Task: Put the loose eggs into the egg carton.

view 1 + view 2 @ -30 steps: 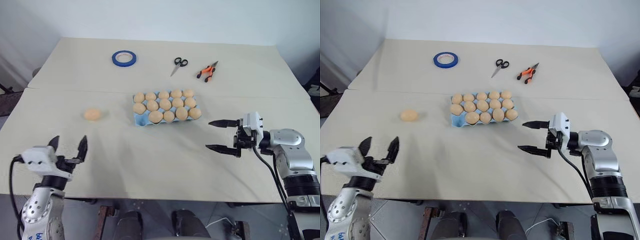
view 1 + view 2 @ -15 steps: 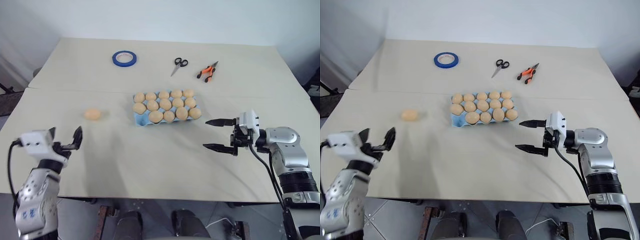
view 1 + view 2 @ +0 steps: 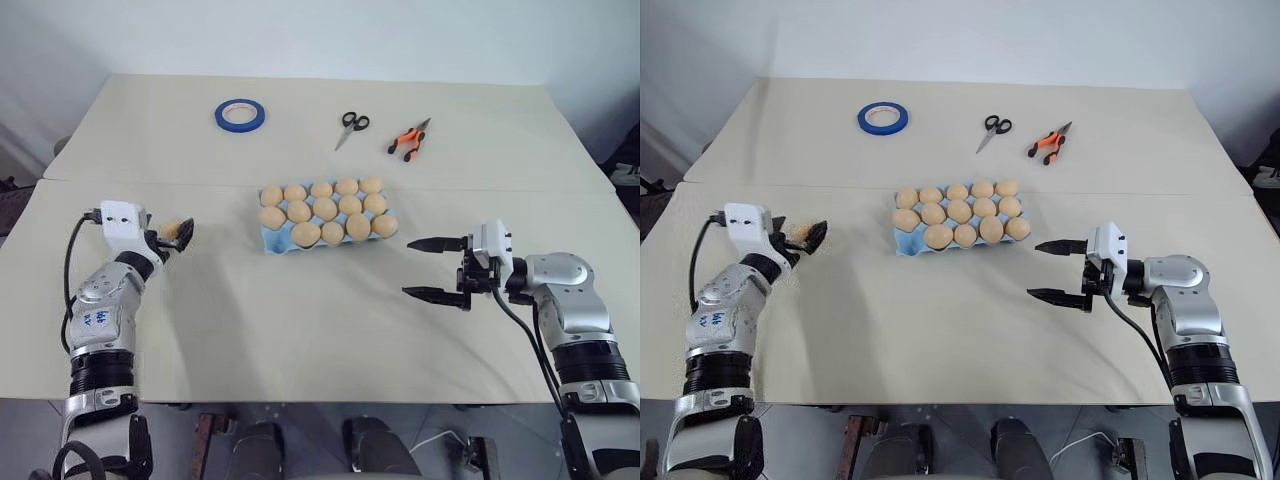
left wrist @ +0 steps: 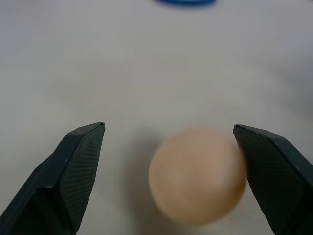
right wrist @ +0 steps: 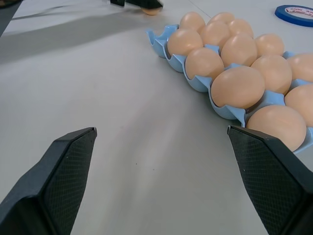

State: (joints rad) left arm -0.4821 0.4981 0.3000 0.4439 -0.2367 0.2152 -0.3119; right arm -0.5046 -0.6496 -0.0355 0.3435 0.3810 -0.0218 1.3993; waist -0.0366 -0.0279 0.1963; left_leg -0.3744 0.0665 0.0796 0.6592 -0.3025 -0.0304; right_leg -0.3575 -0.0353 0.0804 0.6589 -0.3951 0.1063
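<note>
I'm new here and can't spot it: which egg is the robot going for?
Start at the blue egg carton in the table's middle, then look toward the robot's left. One loose egg lies on bare table between the open left gripper's fingers, the only egg outside the carton.

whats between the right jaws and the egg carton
Nothing: in the left eye view only bare table lies between the open right gripper and the egg carton.

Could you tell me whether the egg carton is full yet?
Not full. The carton holds fourteen eggs; its near-left corner cup is empty, and one egg lies on the table between the open left claw fingers.
</note>
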